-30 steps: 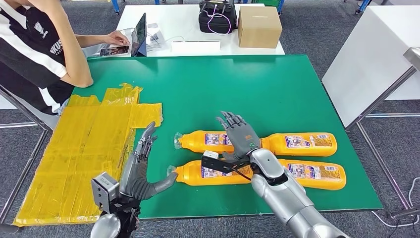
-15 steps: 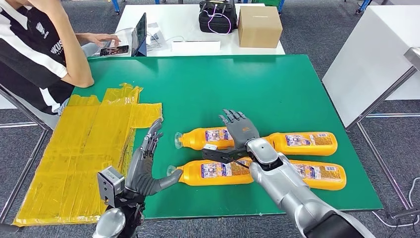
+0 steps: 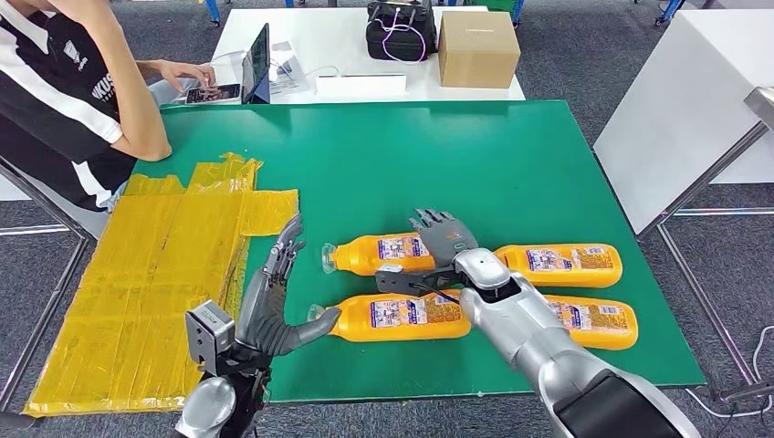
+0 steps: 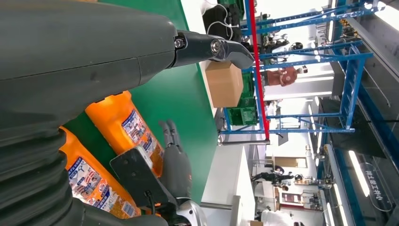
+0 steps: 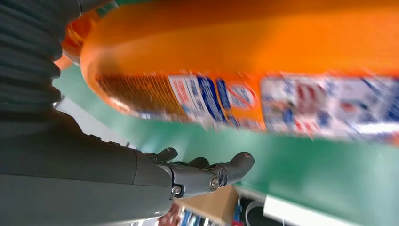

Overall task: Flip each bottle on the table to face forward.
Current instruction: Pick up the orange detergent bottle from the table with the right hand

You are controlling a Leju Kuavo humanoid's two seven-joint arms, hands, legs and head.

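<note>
Fingers of the right hand lie spread and flat over the base end of the upper-left bottle, near the middle of the frame, palm down, closed on nothing. The left hand stands edge-up at the lower left of centre, fingers straight and apart, its thumb reaching toward the cap of the lower-left bottle; it holds nothing.

Four orange bottles lie on their sides on the green surface, in two rows across the picture. Both left-hand bottles have their long axes running left to right with clear caps toward the left. The upper-right bottle and lower-right bottle lie cap end to base with them, stretching to the right. Each carries a white and blue printed label facing up; the right wrist view shows one label close and blurred.

Crinkled yellow sheeting covers the surface's left side. At upper left a person leans an arm on the edge beside a tablet. Beyond, a white table carries a cardboard box and a black bag.
</note>
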